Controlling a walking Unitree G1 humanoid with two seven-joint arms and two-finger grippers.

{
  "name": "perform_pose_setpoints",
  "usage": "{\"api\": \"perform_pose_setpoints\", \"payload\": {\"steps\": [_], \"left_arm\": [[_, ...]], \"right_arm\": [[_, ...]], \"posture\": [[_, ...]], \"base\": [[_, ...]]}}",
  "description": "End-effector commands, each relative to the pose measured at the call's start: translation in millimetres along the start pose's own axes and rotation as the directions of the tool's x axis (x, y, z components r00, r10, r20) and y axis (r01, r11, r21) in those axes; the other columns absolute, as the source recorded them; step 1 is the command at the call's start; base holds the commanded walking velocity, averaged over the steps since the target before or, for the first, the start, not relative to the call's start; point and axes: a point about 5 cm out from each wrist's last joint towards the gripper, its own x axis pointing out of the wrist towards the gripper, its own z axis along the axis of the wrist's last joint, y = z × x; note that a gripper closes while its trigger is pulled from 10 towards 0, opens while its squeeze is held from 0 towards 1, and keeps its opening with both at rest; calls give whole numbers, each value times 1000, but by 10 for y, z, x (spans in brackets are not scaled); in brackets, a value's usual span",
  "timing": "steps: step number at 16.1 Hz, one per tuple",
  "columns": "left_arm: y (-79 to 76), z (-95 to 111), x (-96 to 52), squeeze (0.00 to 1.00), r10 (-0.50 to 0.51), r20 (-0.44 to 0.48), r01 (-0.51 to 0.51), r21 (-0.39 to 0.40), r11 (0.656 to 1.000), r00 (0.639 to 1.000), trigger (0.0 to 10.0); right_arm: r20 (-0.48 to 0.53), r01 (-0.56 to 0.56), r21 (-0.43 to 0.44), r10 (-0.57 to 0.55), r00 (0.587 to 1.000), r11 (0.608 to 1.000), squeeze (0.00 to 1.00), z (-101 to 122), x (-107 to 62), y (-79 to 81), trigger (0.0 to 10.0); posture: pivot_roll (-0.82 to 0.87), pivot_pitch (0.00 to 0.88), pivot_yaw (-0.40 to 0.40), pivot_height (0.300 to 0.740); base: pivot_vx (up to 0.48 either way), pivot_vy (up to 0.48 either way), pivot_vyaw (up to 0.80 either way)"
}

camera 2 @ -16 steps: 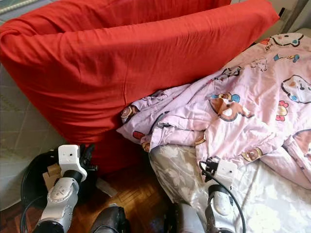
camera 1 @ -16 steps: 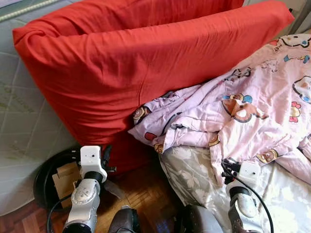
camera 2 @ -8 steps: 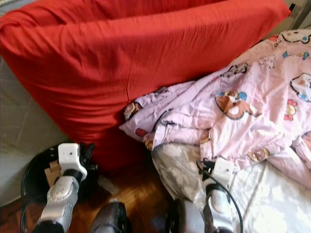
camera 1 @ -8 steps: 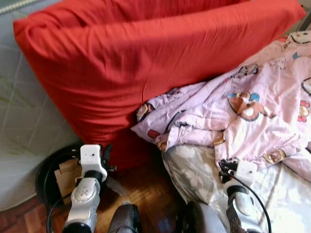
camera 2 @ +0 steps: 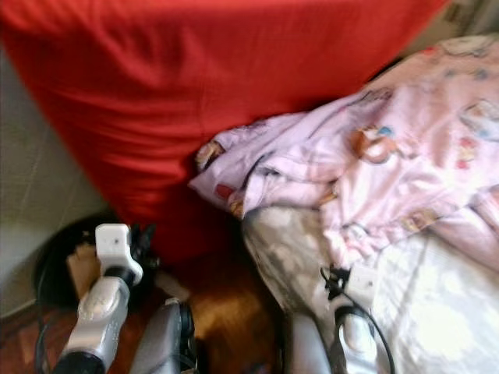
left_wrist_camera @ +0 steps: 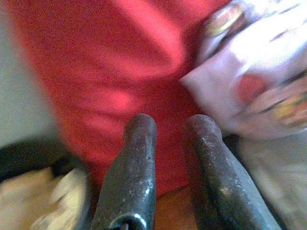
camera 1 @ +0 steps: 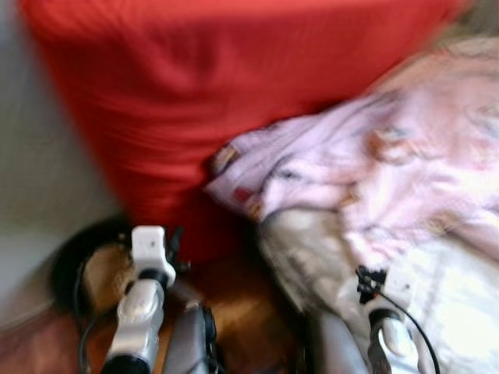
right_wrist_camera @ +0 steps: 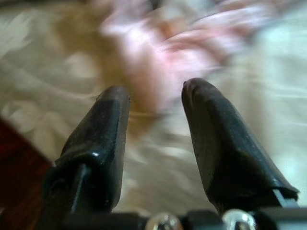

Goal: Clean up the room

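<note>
Both grippers hang empty with their fingers parted. The left gripper (left_wrist_camera: 165, 127) has only a narrow gap between its two black fingers (left_wrist_camera: 136, 158), and nothing sits in that gap; just beyond the tips rises the big red cushion (left_wrist_camera: 110, 62), and off to one side of them a corner of the pink cartoon-print quilt (left_wrist_camera: 249, 72) droops against the red cloth. Below that jaw lies the wooden floor (camera 1: 234, 312), with a dark round bin (camera 2: 54, 265) holding cardboard scraps close beside it. The right gripper (right_wrist_camera: 156, 98) is spread wider, about a finger's breadth of air between its fingers (right_wrist_camera: 211, 139), touching nothing; it hovers over the pale flowered sheet (right_wrist_camera: 43, 72), with the crumpled pink quilt ahead of the tips.

Compared with half a second ago, the head views have blurred and the whole scene has shifted, so the camera has moved; the cushion and quilt lie as they did, and both arms keep their low, forward pose.
</note>
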Motion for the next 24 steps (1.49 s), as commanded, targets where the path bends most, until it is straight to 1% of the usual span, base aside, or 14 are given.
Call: {"api": "perform_pose_setpoints", "payload": {"steps": [1, 4, 8, 11, 14, 15, 16, 17, 18, 19, 21, 22, 24], "left_arm": [[43, -155, -100, 0, 17, -68, -19, -16, 1000, 998, 10000], [44, -156, -101, 0, 20, -68, -21, -16, 1000, 997, 10000], [56, -147, -107, 0, 23, -67, -24, -14, 1000, 998, 10000], [50, -147, -104, 0, 21, -69, -22, -13, 1000, 997, 10000], [41, -141, -111, 0, 15, -67, -16, -12, 1000, 998, 10000], [32, -137, -114, 0, 10, -67, -11, -11, 1000, 998, 10000], [28, -132, -117, 0, 7, -66, -8, -11, 1000, 998, 10000], [19, -117, -122, 0, -4, -62, 3, -9, 1000, 998, 10000], [27, -98, -147, 0, -11, -57, 11, -6, 1000, 998, 10000], [33, -89, -161, 0, -14, -54, 14, -4, 1000, 998, 10000], [43, -60, -220, 0, -24, -48, 25, 6, 1000, 999, 10000], [42, -43, -273, 0, -30, -43, 30, 10, 999, 999, 10000], [22, -42, -326, 0, -42, -53, 43, 14, 999, 998, 10000]], "right_arm": [[-17, -12, 14, 12, 1000, 1000, 1000, -58, -35, 25, 10000], [3, -39, 19, 38, 999, 999, 1000, -1, 2, 76, 10000], [95, -27, 45, 23, 995, 999, 1000, 234, 123, 94, 10000], [94, -54, 33, 50, 994, 998, 1000, 291, 174, 135, 10000], [40, -39, -23, 40, 998, 999, 1000, 342, 265, 146, 10000], [31, -56, -49, 58, 998, 997, 533, 373, 295, 171, 10000], [31, -67, -64, 69, 997, 996, 227, 396, 312, 188, 10000], [17, -69, -132, 72, 997, 989, 0, 472, 372, 213, 10000], [9, -58, -169, 60, 998, 984, 0, 544, 423, 219, 10000], [6, -54, -187, 56, 998, 981, 0, 571, 442, 222, 10000], [38, -56, -177, 64, 997, 983, 0, 692, 492, 256, 10000], [64, -43, -182, 55, 996, 982, 0, 755, 511, 253, 10000], [81, -14, -191, 30, 996, 982, 0, 818, 535, 232, 10000]], "posture": [[18, 238, 41, 582], [19, 241, 43, 582], [22, 247, 45, 582], [28, 254, 48, 582], [37, 268, 53, 582], [46, 283, 59, 582], [52, 293, 62, 582], [59, 305, 65, 582], [71, 323, 67, 582], [74, 327, 67, 582], [95, 367, 67, 582], [100, 381, 67, 582], [108, 397, 69, 582]], "base": [[0, 0, 0], [0, 0, 0], [0, 0, 0], [0, 0, 0], [0, 0, 0], [0, 0, 0], [0, 0, 0], [0, 0, 0], [0, 0, 0], [0, 0, 0], [0, 0, 0], [0, 0, 0], [0, 0, 0]]}}
